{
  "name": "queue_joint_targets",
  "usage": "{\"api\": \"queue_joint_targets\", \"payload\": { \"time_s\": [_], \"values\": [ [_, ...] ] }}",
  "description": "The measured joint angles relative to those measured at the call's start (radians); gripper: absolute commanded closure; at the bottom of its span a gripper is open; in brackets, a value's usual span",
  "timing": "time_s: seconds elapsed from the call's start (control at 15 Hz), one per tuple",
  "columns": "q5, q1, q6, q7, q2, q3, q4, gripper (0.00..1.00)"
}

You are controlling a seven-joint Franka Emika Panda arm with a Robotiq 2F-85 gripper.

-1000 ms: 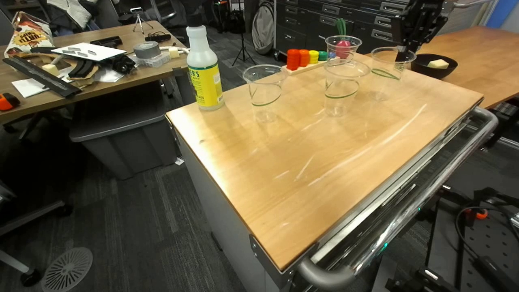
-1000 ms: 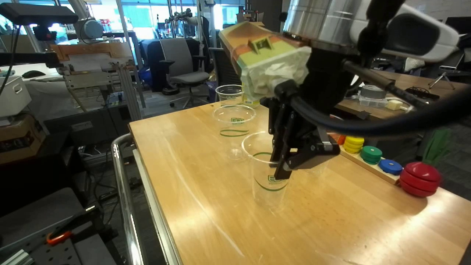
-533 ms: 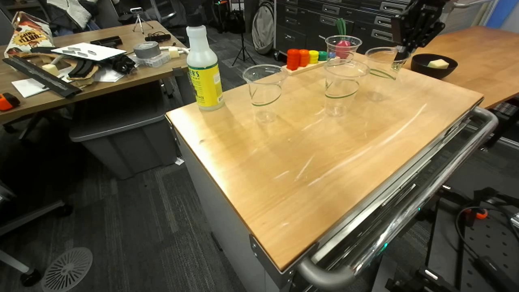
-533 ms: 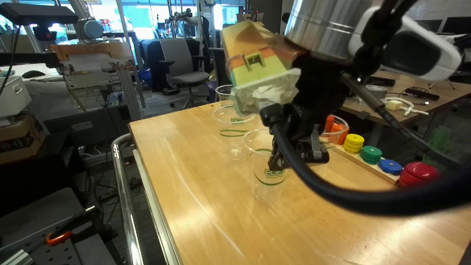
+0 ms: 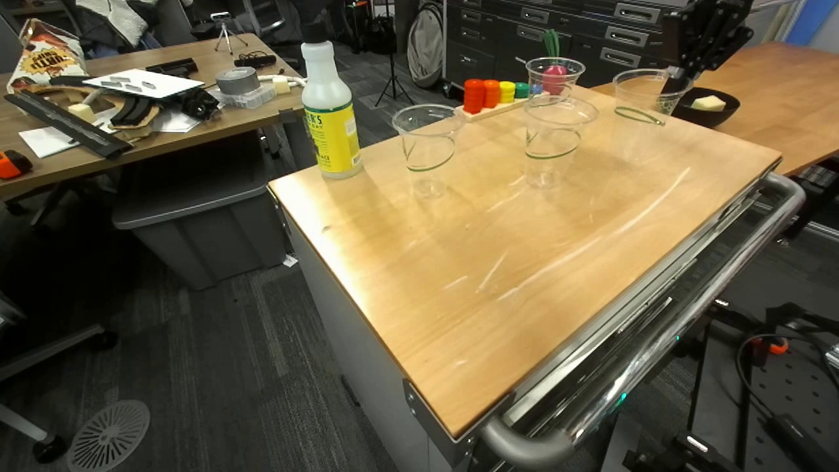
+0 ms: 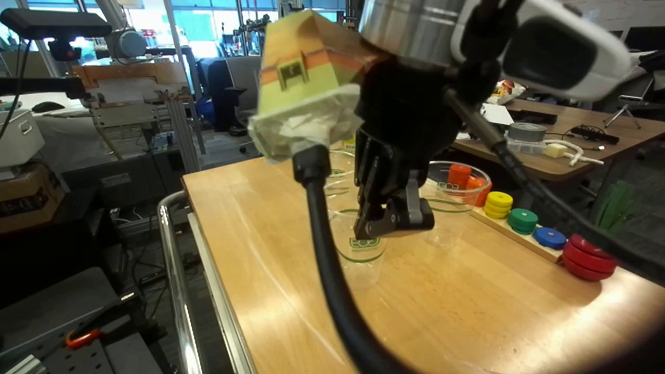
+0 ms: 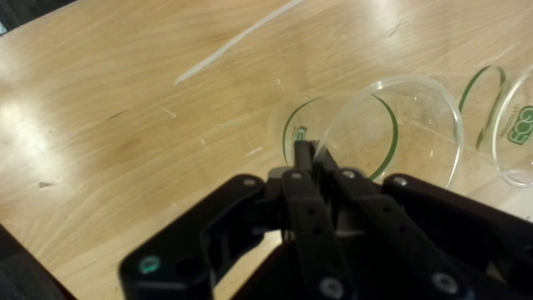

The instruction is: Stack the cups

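Observation:
Several clear plastic cups with green stripes show. My gripper [image 5: 673, 84] is shut on the wall, near the rim, of a held cup [image 5: 634, 105]. In the wrist view the fingertips [image 7: 302, 153] pinch that cup [image 7: 399, 137] at its rim. The held cup [image 6: 363, 254] also shows below the gripper [image 6: 362, 228]. It looks roughly upright; I cannot tell whether its base touches the table. In an exterior view a cup [image 5: 429, 147] stands near the bottle, another cup [image 5: 554, 141] stands mid-table, and a cup [image 5: 536, 71] is behind it. Another cup [image 7: 514, 131] shows at the wrist view's right edge.
A yellow-labelled spray bottle [image 5: 333, 121] stands at the table's corner. A toy with coloured rings [image 6: 523, 218] and a red toy [image 6: 589, 258] line the back edge. A black bowl [image 5: 701, 111] sits near the gripper. A metal rail [image 5: 655, 334] runs along one side.
My gripper and the held cup have shifted sideways together, and the hand has turned a little. The cup beside the coloured rings is less covered by the gripper. The other cups stay put.

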Motion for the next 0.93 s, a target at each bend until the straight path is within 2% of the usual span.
{"api": "queue_joint_targets", "payload": {
  "time_s": [0.27,0.47,0.67,0.93],
  "values": [
    [-0.053,0.003,-0.002,0.022,-0.12,0.028,0.015,0.96],
    [-0.108,0.007,0.004,0.06,-0.163,0.067,0.101,0.96],
    [-0.146,0.019,0.019,0.08,-0.136,0.095,0.203,0.96],
    [-0.126,0.063,0.039,0.071,-0.007,0.097,0.324,0.95]
  ]
}}
